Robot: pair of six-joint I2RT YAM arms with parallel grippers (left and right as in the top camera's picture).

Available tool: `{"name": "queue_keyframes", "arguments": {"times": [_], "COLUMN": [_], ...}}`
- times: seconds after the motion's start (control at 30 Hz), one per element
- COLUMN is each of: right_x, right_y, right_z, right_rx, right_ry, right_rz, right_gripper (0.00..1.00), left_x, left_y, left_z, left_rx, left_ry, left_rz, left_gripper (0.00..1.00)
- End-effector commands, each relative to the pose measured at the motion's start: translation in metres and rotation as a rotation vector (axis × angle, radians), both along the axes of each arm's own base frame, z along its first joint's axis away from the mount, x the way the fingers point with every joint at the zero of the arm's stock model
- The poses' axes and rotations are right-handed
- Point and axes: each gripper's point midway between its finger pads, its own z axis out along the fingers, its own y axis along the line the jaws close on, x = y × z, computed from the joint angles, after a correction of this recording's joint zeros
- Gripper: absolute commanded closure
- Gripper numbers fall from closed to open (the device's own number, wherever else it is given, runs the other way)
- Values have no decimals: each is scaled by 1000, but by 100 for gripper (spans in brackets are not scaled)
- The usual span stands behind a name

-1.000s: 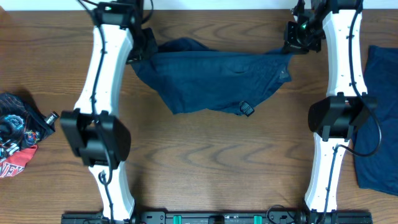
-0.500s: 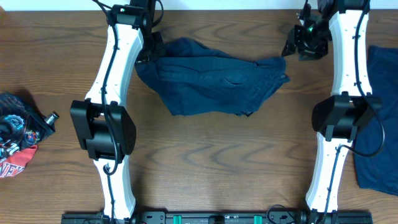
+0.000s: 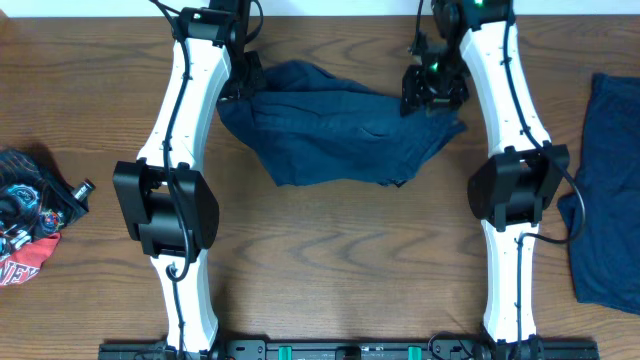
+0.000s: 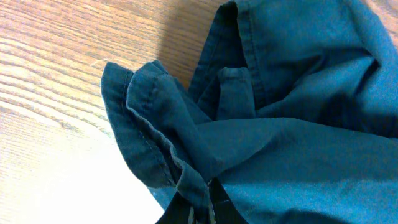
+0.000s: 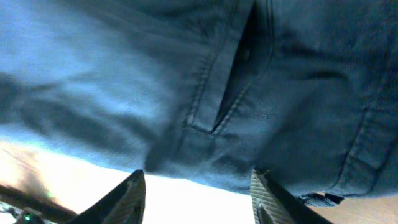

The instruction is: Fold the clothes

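A dark navy garment (image 3: pixel 345 125) lies bunched at the back middle of the table. My left gripper (image 3: pixel 243 88) is at its left edge, shut on a fold of the fabric (image 4: pixel 193 180); the cloth covers the right part of the left wrist view. My right gripper (image 3: pixel 432 88) is over the garment's right end, open and empty, its two fingertips (image 5: pixel 199 186) spread just above the navy cloth (image 5: pixel 224 81) with its seams and pocket slit. A second navy garment (image 3: pixel 605 190) lies flat at the table's right edge.
A crumpled printed red-and-black garment (image 3: pixel 28 225) sits at the left edge. The wooden table (image 3: pixel 340 260) stretches in front of the navy garment, between the two arm bases.
My right gripper let go of the garment's right corner and has moved left over the cloth. The garment has sagged onto the table. My left gripper shifted slightly right early on, still holding.
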Motion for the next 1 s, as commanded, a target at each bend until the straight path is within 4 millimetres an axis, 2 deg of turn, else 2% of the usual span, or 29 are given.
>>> {"name": "queue_keyframes", "arguments": {"times": [0.0, 0.07, 0.17, 0.23, 0.3, 0.33, 0.4, 0.5, 0.57, 0.67, 0.77, 0.87, 0.97], "right_x": [-11, -19, -32, -42, -54, -61, -74, -93, -99, -97, -82, -61, -49], "right_y": [-23, -37, -44, -50, -51, -52, -51, -43, -35, -30, -28, -26, -25], "right_z": [11, 31, 65, 80, 82, 79, 59, 8, -25, -57, -61, -55, -49], "right_rx": [-96, -161, -157, -169, -166, -166, -159, -109, -63, -31, -18, 0, 10], "right_ry": [-4, -47, -123, -170, -185, -180, -144, -58, -31, -55, -118, -196, -238], "right_rz": [-26, -36, -52, -63, -64, -64, -61, -66, -79, -117, -137, -151, -160], "right_gripper": [50, 46, 39, 34, 23, 19, 16, 18, 21, 23, 22, 21, 25], "left_x": [1, 1, 2, 4, 4, 4, 4, 4, 3, -1, -1, -1, -1], "left_y": [10, 10, 10, 9, 9, 9, 9, 9, 9, 10, 10, 10, 10], "left_z": [8, 8, 8, 9, 9, 9, 9, 9, 9, 8, 8, 8, 8], "left_rx": [44, 46, 44, 43, 42, 42, 42, 42, 43, 45, 46, 45, 45], "left_ry": [-19, -18, -23, -30, -33, -33, -33, -32, -25, -11, -10, -11, -11], "left_rz": [9, 2, 3, 3, 3, 3, 3, 3, 3, 2, 2, 3, 3], "left_gripper": [94, 94, 94, 94, 94, 94, 94, 94, 94, 94, 94, 94, 94]}}
